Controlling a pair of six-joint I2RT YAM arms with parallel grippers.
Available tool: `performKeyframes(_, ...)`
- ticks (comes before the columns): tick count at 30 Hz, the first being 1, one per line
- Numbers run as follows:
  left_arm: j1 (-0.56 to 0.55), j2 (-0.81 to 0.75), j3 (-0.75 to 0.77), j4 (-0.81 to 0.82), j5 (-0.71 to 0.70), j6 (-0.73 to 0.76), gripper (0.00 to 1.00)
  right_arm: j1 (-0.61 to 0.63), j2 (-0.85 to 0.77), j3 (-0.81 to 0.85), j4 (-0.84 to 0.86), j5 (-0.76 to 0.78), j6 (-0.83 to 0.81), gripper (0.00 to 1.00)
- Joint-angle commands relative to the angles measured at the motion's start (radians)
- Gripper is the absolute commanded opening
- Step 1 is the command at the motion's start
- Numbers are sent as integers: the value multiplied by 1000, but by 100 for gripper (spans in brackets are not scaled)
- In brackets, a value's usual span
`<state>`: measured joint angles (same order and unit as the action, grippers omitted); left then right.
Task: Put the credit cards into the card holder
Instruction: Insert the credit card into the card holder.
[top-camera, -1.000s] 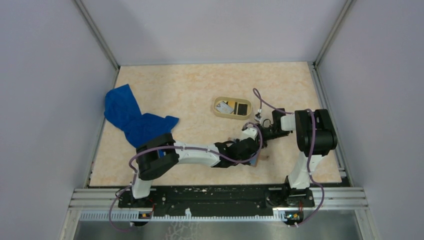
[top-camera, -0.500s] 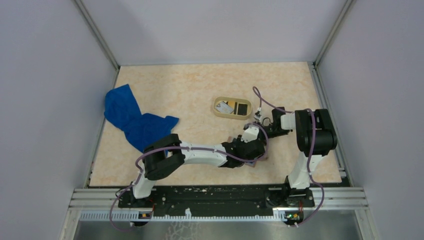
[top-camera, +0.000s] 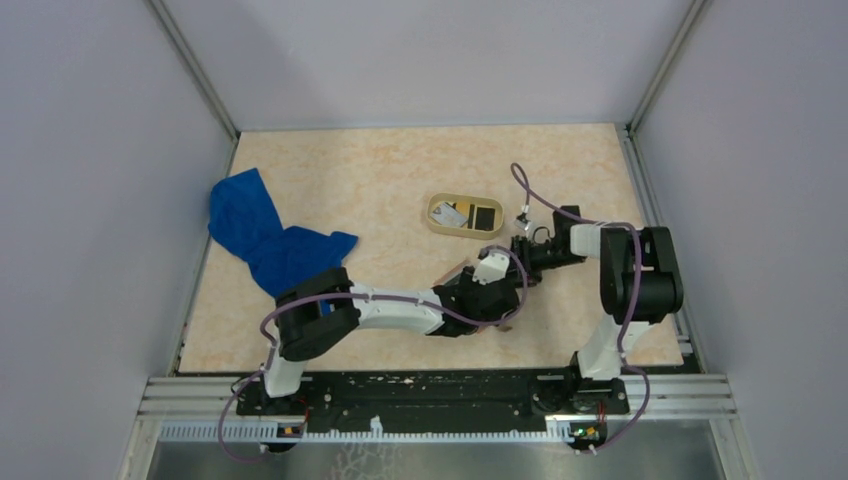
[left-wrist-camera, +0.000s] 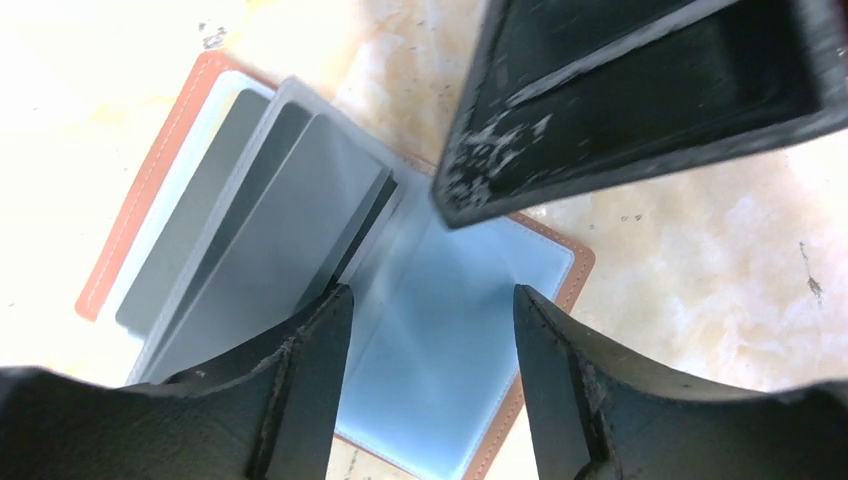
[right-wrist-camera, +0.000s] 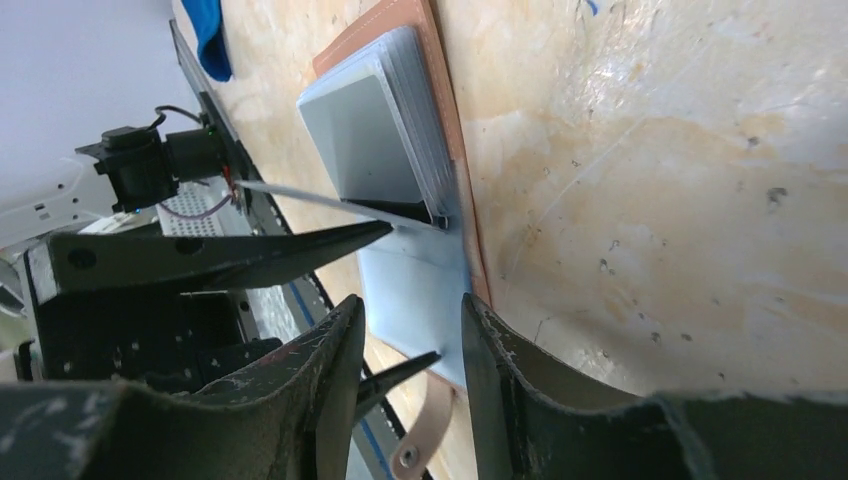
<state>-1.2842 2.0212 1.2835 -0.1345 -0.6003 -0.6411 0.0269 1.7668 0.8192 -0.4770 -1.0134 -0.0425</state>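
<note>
The card holder (left-wrist-camera: 455, 270) lies open on the table, tan-brown rim outside, grey-blue face inside, grey sleeves (left-wrist-camera: 260, 230) on its left half. My left gripper (left-wrist-camera: 432, 292) hangs open right above the blue face, nothing between its fingers. My right gripper (right-wrist-camera: 412, 300) is open too, low at the holder's (right-wrist-camera: 375, 140) edge, with a left fingertip (right-wrist-camera: 400, 368) poking into its gap. From above, both grippers (top-camera: 497, 305) (top-camera: 517, 262) meet over the holder (top-camera: 455, 272). The credit cards, one white (top-camera: 450, 213), one yellow and one black (top-camera: 486, 216), lie in the oval tray.
The tan oval tray (top-camera: 432, 222) sits just behind the grippers. A crumpled blue cloth (top-camera: 265, 235) lies at the left wall. The holder's strap with a snap (right-wrist-camera: 420, 430) sticks out toward the near edge. The black base rail (top-camera: 430, 390) runs along the front.
Both grippers have opened wider. The left gripper has shifted a little back and left, and the holder's tan cover now shows beside it. The right arm has swung slightly outward.
</note>
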Motion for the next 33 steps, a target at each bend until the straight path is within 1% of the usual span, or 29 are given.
performKeyframes(1,11,-96,-78,95,-13,59,70,-17,-77,31,-19,15,-69,41)
performKeyframes(4,14,-147,-142,211,21,102,74,-19,-97,40,-37,16,-94,41)
performKeyframes(5,16,-164,-167,250,39,121,75,-19,-104,43,-41,17,-101,41)
performKeyframes(10,35,-239,-262,370,110,149,74,-21,-145,46,-54,11,-136,41)
performKeyframes(14,76,-308,-345,456,209,173,72,-20,-193,57,-70,8,-178,37)
performKeyframes(18,174,-392,-459,522,340,163,66,-20,-298,54,-56,15,-229,32)
performKeyframes(20,245,-434,-524,571,430,145,61,-11,-374,38,-31,20,-262,30)
performKeyframes(22,320,-470,-586,631,519,126,56,10,-462,6,6,11,-330,29)
performKeyframes(23,356,-482,-618,655,561,119,51,34,-516,-18,22,-11,-400,28)
performKeyframes(24,389,-486,-632,670,589,111,46,57,-588,-45,26,-40,-511,24)
performKeyframes(25,420,-485,-637,671,635,106,40,80,-641,-77,19,-72,-652,16)
performKeyframes(26,446,-478,-638,665,661,104,35,106,-700,-110,1,-95,-813,11)
performKeyframes(28,488,-457,-634,641,683,98,29,133,-786,-172,-94,-141,-1232,5)
performKeyframes(29,506,-444,-634,635,692,88,27,134,-775,-173,-178,-171,-1465,2)
performKeyframes(30,524,-429,-636,637,697,71,25,138,-743,-156,-253,-198,-1587,0)
performKeyframes(32,561,-393,-636,653,741,34,24,169,-655,-108,-281,-212,-1608,0)
performKeyframes(33,576,-379,-632,657,782,21,23,194,-610,-84,-317,-182,-1642,0)
